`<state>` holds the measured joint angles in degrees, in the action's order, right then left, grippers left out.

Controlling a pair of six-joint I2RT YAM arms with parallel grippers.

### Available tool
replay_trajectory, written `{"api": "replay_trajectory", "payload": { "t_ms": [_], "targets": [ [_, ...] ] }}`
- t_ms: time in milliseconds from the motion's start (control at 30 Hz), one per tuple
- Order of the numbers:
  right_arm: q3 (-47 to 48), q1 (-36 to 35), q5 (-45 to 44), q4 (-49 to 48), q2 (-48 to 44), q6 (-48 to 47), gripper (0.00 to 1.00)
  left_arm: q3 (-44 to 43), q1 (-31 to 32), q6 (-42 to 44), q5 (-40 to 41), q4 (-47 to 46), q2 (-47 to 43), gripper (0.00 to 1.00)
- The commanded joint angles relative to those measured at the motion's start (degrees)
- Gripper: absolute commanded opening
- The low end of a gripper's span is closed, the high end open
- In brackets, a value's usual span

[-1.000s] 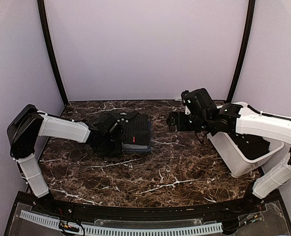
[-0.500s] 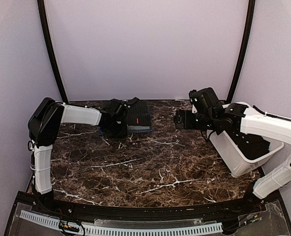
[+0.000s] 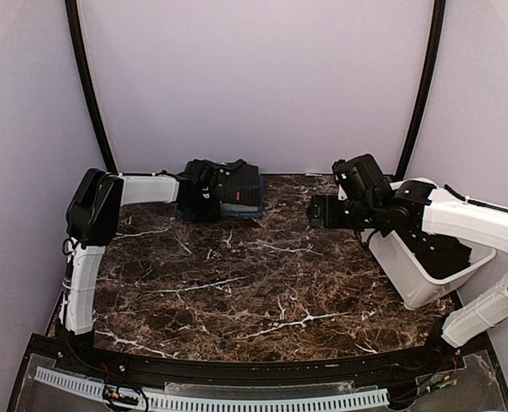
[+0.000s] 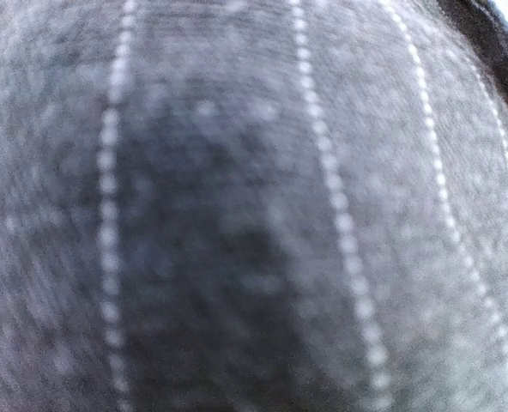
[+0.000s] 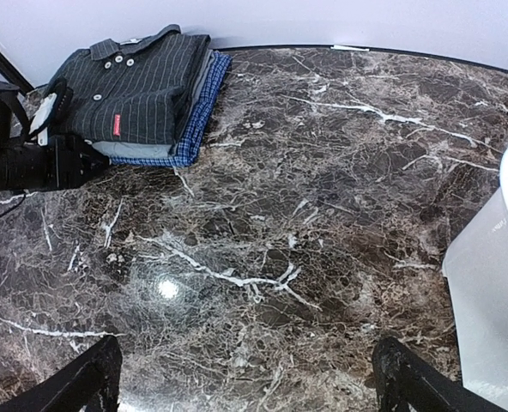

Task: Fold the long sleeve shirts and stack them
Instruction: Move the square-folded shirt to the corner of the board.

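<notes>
Neatly folded pinstriped shirt [image 5: 142,86], veined marble table [image 5: 323,215]

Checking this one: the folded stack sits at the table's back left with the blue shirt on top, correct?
No. The dark pinstriped shirt is on top; the blue shirt lies at the bottom, as the right wrist view shows. Back left is right.

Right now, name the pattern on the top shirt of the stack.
The top shirt is charcoal-black with fine pale pinstripes, clearest in the right wrist view.
</notes>
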<state>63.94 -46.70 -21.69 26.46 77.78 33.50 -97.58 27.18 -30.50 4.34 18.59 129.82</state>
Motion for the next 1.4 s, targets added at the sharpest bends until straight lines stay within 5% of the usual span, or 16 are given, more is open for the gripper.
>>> {"api": "replay_trajectory", "payload": {
  "t_ms": [0, 200, 867, 1167, 1267, 1367],
  "targets": [
    [-0.8, 0.5, -0.6, 0.5, -1.4, 0.8, 0.99, -4.1, -0.7, 1.5, -2.6, 4.0, 4.2, 0.48],
    [-0.8, 0.5, -0.4, 1.4, -1.5, 1.2, 0.99, -10.5, -0.8, 2.1, -2.4, 6.9, 7.3, 0.48],
    [0.4, 0.6, -0.7, 2.2, -1.6, 1.3, 0.99, -10.3, -2.2, 6.6, -4.0, 8.6, 3.7, 0.53],
    [0.6, 1.4, -0.7, 1.3, -1.4, 1.4, 0.99, -0.9, 0.6, 8.8, -9.3, 4.7, -9.8, 0.77],
    [0.4, 1.5, -0.9, 0.7, -1.7, 1.6, 0.99, 5.7, 1.6, 8.5, -10.6, 2.2, -16.8, 0.97],
    [0.3, 1.6, -1.1, -0.3, -2.3, 1.6, 0.99, 12.5, 2.9, 8.0, -11.6, -1.1, -22.3, 0.99]
  ]
}}
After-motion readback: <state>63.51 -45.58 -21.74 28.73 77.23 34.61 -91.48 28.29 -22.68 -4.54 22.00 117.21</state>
